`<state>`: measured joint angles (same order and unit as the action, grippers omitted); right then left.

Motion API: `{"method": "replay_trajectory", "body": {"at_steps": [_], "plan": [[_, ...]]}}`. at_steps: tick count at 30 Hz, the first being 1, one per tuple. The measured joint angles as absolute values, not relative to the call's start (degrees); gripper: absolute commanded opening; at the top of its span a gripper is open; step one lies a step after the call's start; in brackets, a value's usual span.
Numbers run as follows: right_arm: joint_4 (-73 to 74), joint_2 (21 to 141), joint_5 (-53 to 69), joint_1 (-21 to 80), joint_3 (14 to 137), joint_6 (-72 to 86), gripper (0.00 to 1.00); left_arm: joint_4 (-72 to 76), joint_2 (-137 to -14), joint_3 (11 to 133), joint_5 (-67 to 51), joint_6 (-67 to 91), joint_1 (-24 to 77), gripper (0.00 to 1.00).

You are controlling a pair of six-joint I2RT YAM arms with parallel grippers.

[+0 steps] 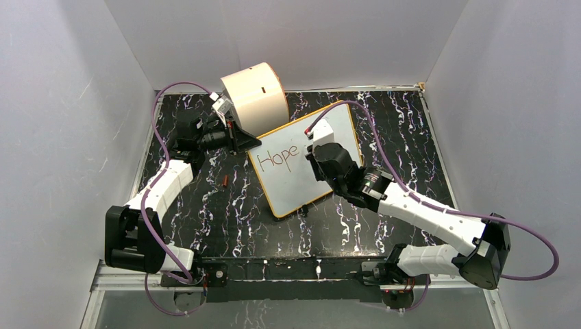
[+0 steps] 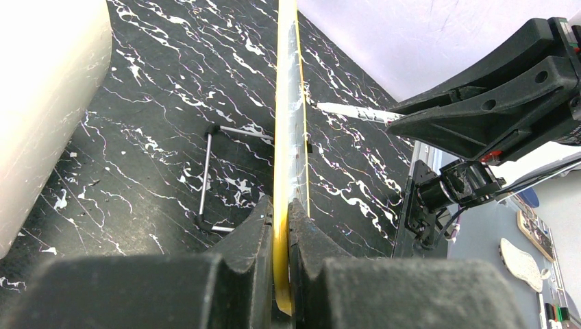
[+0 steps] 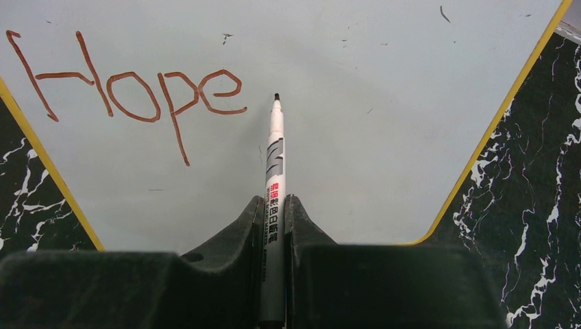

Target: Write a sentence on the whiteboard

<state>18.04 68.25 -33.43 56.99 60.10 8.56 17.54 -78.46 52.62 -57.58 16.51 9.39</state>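
Fingers on the left arm, the left fingers (image 2: 263, 227), are closed tight on the yellow rim of the whiteboard (image 1: 293, 188), pinching its left corner with the board's edge running straight up between them in the left wrist view. On the other side, the right fingers (image 3: 251, 227) are closed around the white barrel of a marker (image 3: 275, 157), which sticks out ahead of them with its dark tip pointing at the white surface. That tip sits just right of the last letter; whether it touches the board I cannot tell.

The whiteboard lies at an angle in the middle of the black marbled desk (image 1: 226, 226), its far-left corner just beside a cream drum (image 1: 257, 96). The sentence (image 1: 277, 156) is only one word, "Hope", in red-brown strokes on the left part of the board. A thin wire stand (image 2: 205, 171) shows behind the board in the left wrist view. A small red-brown cap (image 1: 225, 181) lies on the desk left of the board, apart from it.
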Motion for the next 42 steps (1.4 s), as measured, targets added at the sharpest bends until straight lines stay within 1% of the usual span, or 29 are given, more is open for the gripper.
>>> {"method": "replay_trajectory", "body": {"at_steps": [28,35,42], "plan": [[18.24,70.61,-31.46,54.96,60.1,8.64,0.0,17.52,-78.52,52.62,-57.47,16.51,9.39,0.0],[20.29,68.58,-29.61,54.76,60.07,8.8,0.0,17.52,-78.52,52.64,-57.54,16.49,9.39,0.0],[20.53,65.3,-30.63,54.48,60.1,8.32,0.0,17.47,-78.52,52.66,-57.54,16.49,9.39,0.0]]}}
